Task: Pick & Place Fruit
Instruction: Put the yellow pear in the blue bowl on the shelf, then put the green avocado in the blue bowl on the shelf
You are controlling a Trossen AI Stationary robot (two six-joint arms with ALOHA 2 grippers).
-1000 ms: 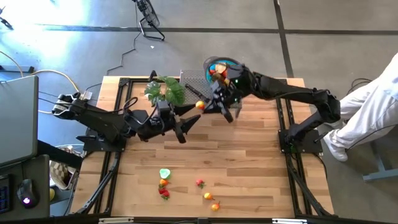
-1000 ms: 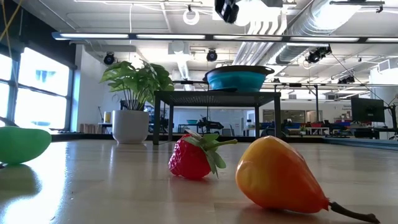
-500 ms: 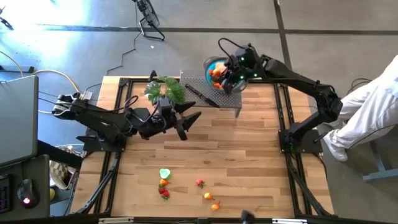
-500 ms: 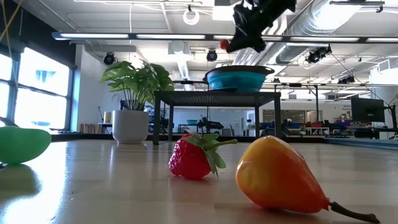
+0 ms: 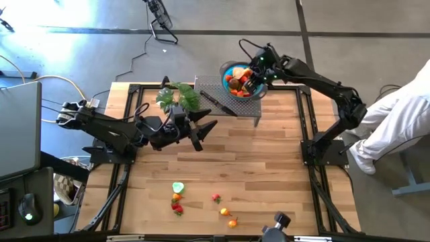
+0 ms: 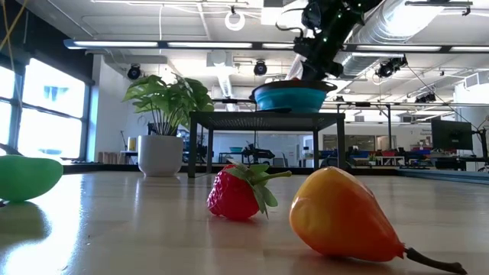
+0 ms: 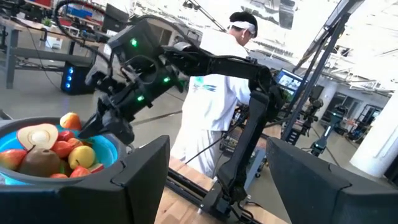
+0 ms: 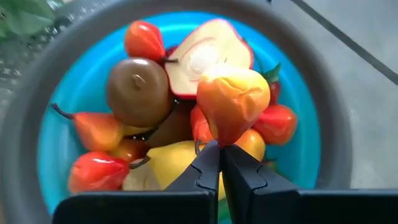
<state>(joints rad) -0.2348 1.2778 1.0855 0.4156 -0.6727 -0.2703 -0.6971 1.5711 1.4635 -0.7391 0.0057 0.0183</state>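
Bright ceiling lights glare across the room; near fruit and bowl rim blur.

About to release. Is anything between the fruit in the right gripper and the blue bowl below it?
Nothing visible. The right gripper is shut on the orange-yellow pear, directly over the blue bowl. Only fruit already in the bowl lies beneath, so it should land on that pile.

A robotics lab is indicated: exposed ceiling ducts [image 6: 397,19], monitors [image 6: 452,135] on workbenches, concrete floor [image 5: 336,40].
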